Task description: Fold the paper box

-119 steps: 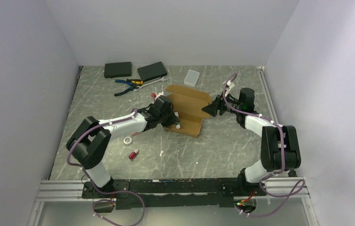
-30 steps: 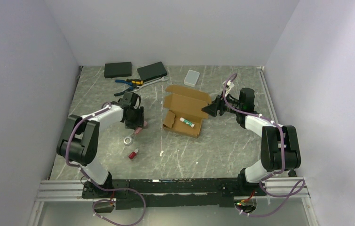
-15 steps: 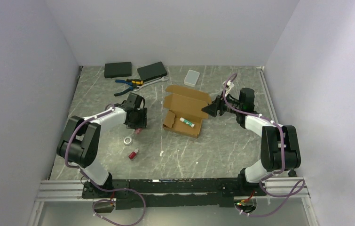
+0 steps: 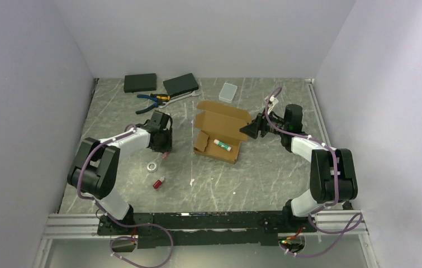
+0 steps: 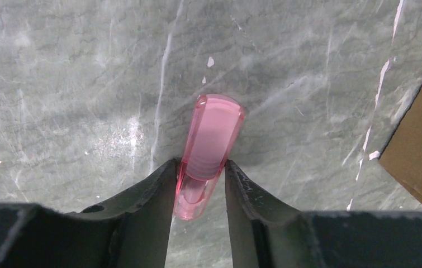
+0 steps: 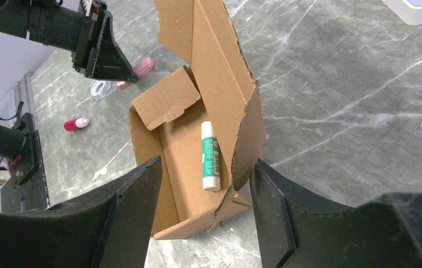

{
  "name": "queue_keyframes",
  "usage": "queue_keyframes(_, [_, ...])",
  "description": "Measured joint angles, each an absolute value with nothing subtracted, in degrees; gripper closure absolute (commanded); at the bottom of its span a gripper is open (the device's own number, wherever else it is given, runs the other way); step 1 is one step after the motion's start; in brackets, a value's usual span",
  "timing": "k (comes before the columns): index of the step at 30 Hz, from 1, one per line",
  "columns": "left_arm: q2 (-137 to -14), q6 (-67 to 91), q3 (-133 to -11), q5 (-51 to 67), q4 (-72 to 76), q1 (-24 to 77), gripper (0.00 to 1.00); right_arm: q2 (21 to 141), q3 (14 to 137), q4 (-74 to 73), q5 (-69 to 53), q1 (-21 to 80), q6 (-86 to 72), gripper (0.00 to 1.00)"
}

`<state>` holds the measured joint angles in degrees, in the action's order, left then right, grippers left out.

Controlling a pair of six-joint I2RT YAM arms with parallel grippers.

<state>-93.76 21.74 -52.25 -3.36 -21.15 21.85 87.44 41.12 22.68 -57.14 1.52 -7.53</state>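
The brown paper box (image 4: 219, 131) lies open mid-table, lid up at the back, with a green-and-white glue stick (image 4: 223, 145) inside. My right gripper (image 4: 247, 130) is open at the box's right end. In the right wrist view the box (image 6: 197, 128) and glue stick (image 6: 210, 156) lie beyond the open gripper (image 6: 205, 161), an end flap beside the right finger. My left gripper (image 4: 165, 151) is left of the box, low over the table. In the left wrist view it (image 5: 200, 164) is closing on a pink translucent tube (image 5: 211, 134), a finger on either side. A box corner (image 5: 421, 162) shows at the right.
Two flat black boxes (image 4: 140, 82) (image 4: 180, 84), pliers (image 4: 152, 100) and a white plastic case (image 4: 228, 91) lie at the back. A small ring (image 4: 152, 166) and a red bottle (image 4: 158, 182) lie near the left arm. Walls close in on three sides.
My left gripper left the box, moved left to the pink tube, and its jaws closed in on the tube. The right arm and the box have not moved.
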Motion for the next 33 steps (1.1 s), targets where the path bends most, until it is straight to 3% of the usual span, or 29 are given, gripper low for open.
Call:
queue_keyframes(5, [-94.0, 21.9, -52.3, -3.8, -20.4, 21.8, 0.67, 87.4, 41.1, 22.7, -57.1, 1.5, -7.5, 0.38])
queue_keyframes(10, [-93.9, 21.9, -51.8, -3.9, -19.2, 22.2, 0.57, 87.5, 41.1, 22.7, -57.1, 1.5, -7.5, 0.38])
queue_keyframes(14, [-93.8, 22.0, -51.4, -3.9, -17.9, 22.9, 0.57, 87.5, 41.1, 22.7, -57.1, 1.5, -7.5, 0.38])
queue_keyframes(18, [-93.9, 22.2, -51.3, -4.6, -17.2, 23.4, 0.68, 87.5, 41.1, 22.7, -57.1, 1.5, -7.5, 0.38])
queue_keyframes(21, [-94.0, 22.4, -51.3, -5.1, -17.1, 23.9, 0.87, 87.5, 41.1, 22.7, -57.1, 1.5, -7.5, 0.38])
queue_keyframes(23, [-94.0, 22.9, -51.3, -5.5, -16.9, 24.4, 0.95, 87.5, 41.1, 22.7, -57.1, 1.5, -7.5, 0.38])
queue_keyframes(33, [-87.5, 23.5, -44.5, -4.3, -14.0, 28.1, 1.00, 87.6, 41.1, 22.7, -57.2, 1.5, -7.5, 0.38])
